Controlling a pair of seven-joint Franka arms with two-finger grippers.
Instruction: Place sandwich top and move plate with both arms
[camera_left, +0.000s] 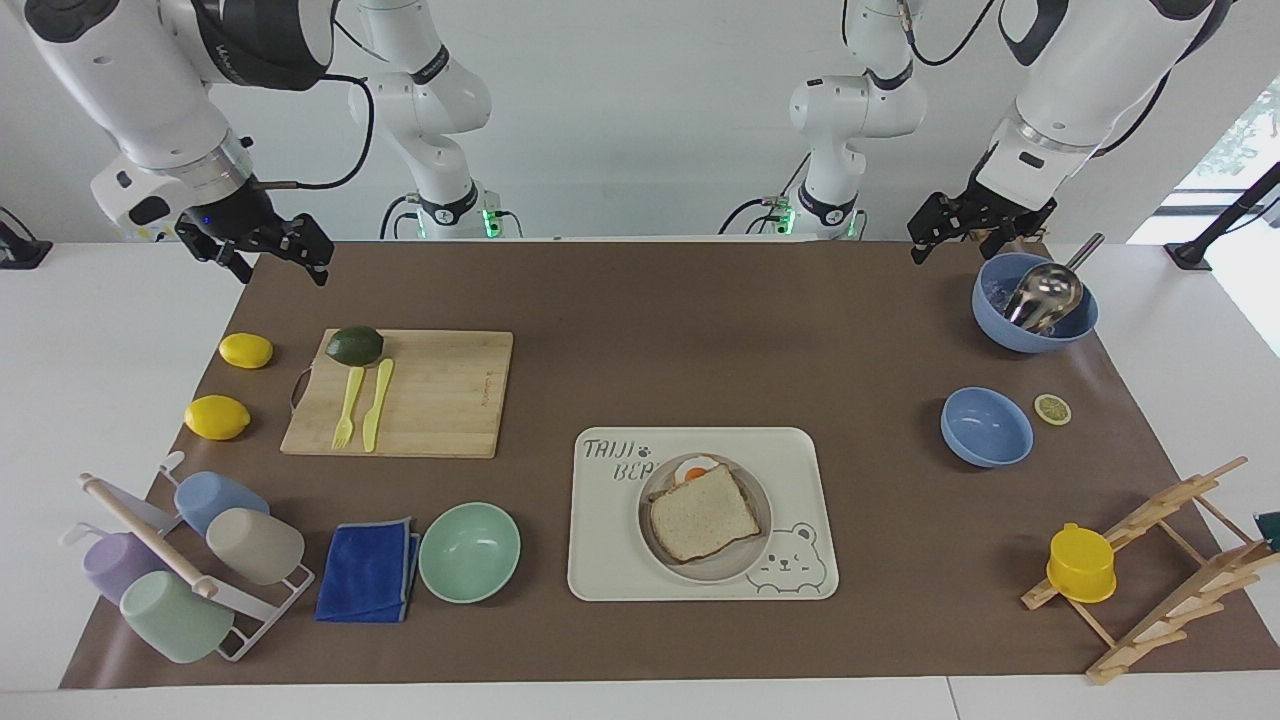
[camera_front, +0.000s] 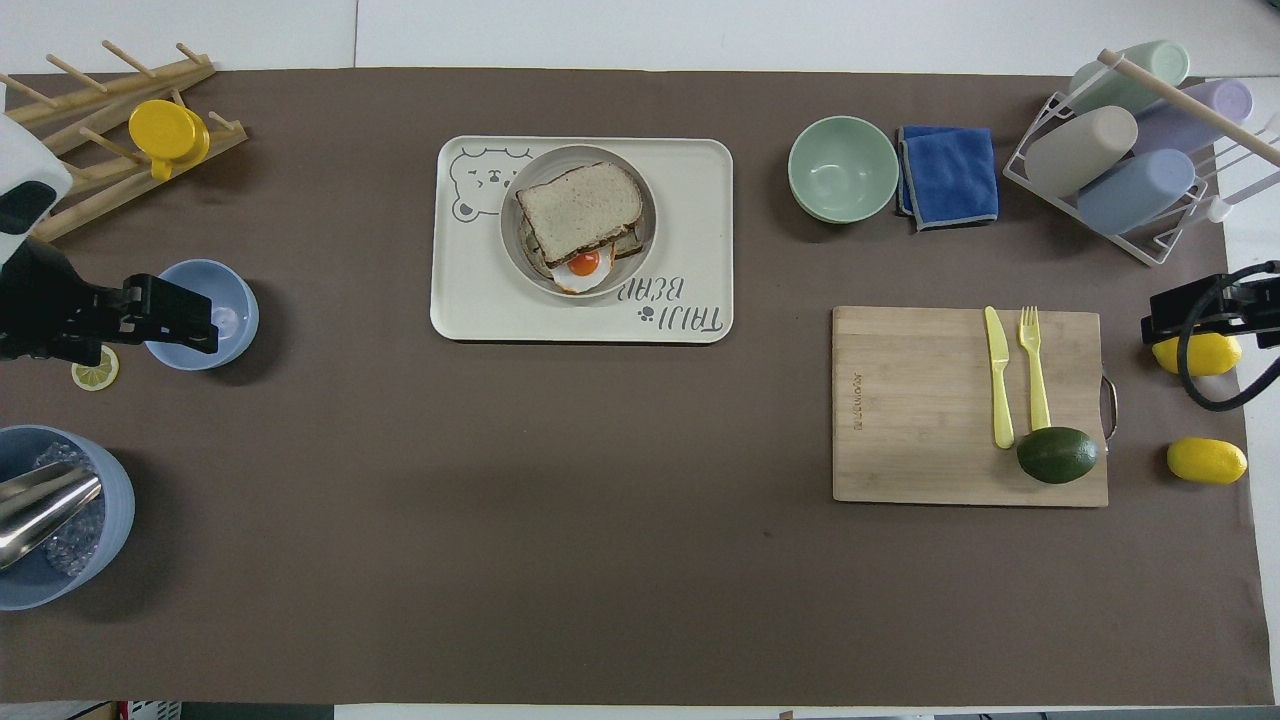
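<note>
Two pincers up in the air, both spread wide, holding nothing. Left pincer (camera_left: 950, 236) over the mat's edge at the left arm's end of the desk (camera_left: 100, 330), above the smaller blue bowl. Also near that pincer: a lemon slice and, farther off, the big blue bowl with the metal scoop in it. Right pincer (camera_left: 270, 252) over the mat's edge at the right arm's end of the desk, above the two lemons (camera_left: 246, 350) and near the cutting board (camera_left: 400, 393).

Well apart from both pincers, about midway between them: the plate (camera_left: 752, 490), sitting on the cream bear tray (camera_left: 610, 540). On the plate, a bread slice with a fried egg (camera_left: 694, 468), the orange yolk peeking out. On top of that, the sandwich top (camera_left: 703, 523), lying flat, turned a bit askew, not touched by any pincer.

On the cutting board: a dark green avocado (camera_left: 355, 345), a yellow fork (camera_left: 346, 408) and a yellow knife (camera_left: 376, 404), side by side. Toward the right pincer's end, beside the tray: a mint-green bowl (camera_left: 469, 552), then a folded blue cloth (camera_left: 367, 571), then a white rack with four cups (camera_left: 180, 565) lying in it. Toward the left pincer's end: a wooden rack (camera_left: 1160, 570) with a yellow cup (camera_left: 1081, 564) on it.
</note>
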